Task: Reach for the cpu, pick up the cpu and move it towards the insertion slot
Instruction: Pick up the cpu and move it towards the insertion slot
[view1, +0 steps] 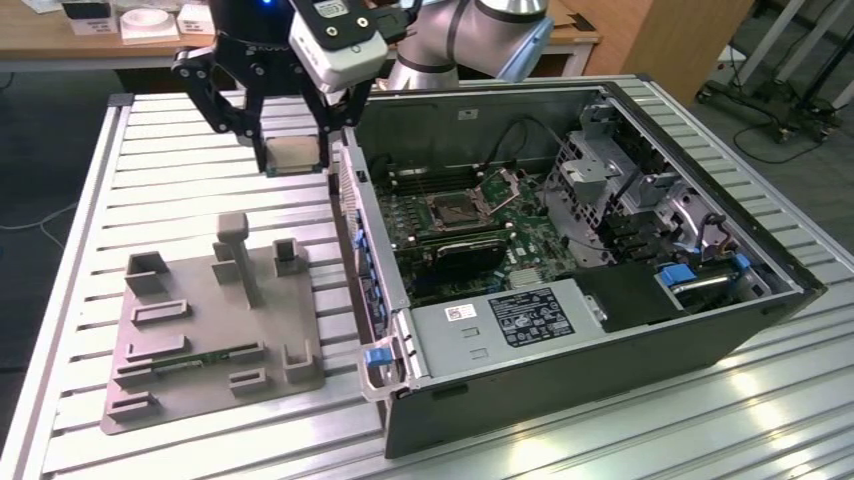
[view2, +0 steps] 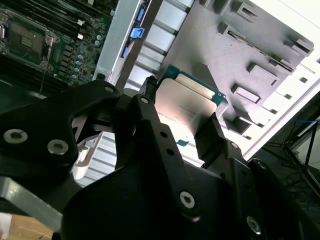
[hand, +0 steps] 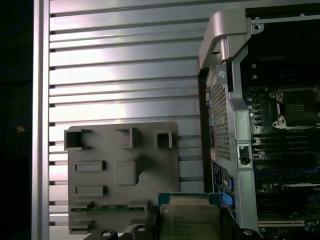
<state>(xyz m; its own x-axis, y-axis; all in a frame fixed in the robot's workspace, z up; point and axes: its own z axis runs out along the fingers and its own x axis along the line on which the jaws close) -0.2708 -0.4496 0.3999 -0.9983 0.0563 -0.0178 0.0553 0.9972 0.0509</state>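
Silver metal tops the cpu (view1: 296, 151), pinched between the black fingers of the pincer (view1: 298, 165) in the upper left of the exterior view, held above the ribbed bench (view1: 160, 200) just beside the open computer case (view1: 561, 380). The insertion slot (view1: 458, 211) lies inside the case near the frame's centre, apart from the chip. A grey tray (view1: 200, 300) sits at lower left.

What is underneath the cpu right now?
The slatted table, near the grey tray; the fingers hold the cpu above it. The cpu's underside is hidden.
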